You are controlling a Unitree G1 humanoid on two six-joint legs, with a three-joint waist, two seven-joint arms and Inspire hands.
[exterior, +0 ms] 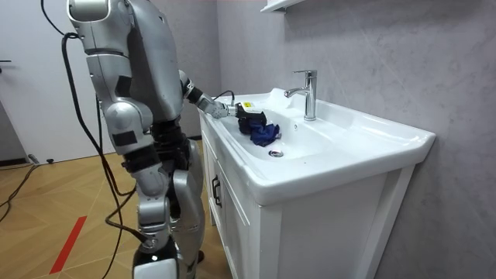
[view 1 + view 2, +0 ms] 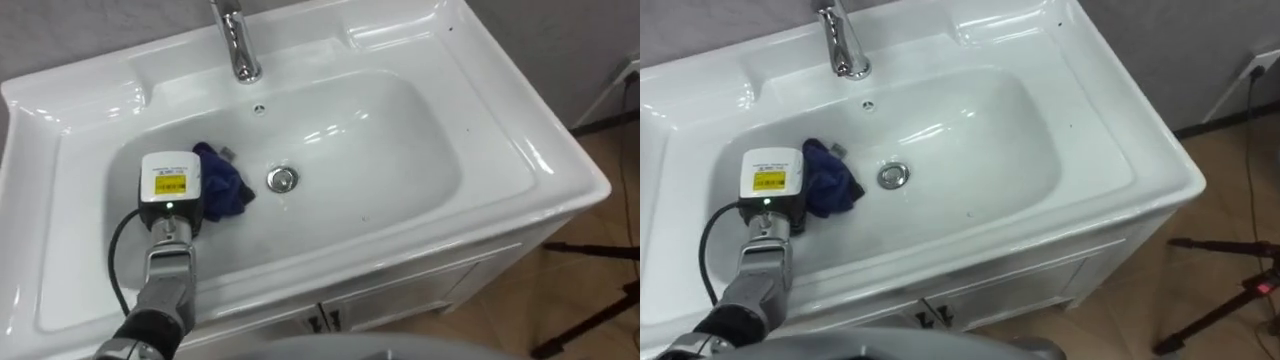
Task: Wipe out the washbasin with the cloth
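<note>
The white basin [image 2: 420, 150] is set in a white vanity, and I stand at its front. A crumpled dark blue cloth [image 2: 226, 186] lies on the bowl's floor, left of the metal drain [image 2: 283, 179]. My left hand [image 2: 171, 192] reaches down into the bowl and rests against the cloth's left side. Its back faces the camera, so the fingers are hidden underneath. In the room view the left hand [image 1: 246, 116] sits at the cloth [image 1: 265, 134], with the arm stretched over the vanity's edge.
A chrome faucet [image 2: 237, 45] rises at the back of the bowl, with a small overflow hole below it. Cabinet doors [image 2: 330, 318] sit under the front rim. Wooden floor, a wall socket and dark stand legs [image 2: 600, 290] lie to the right.
</note>
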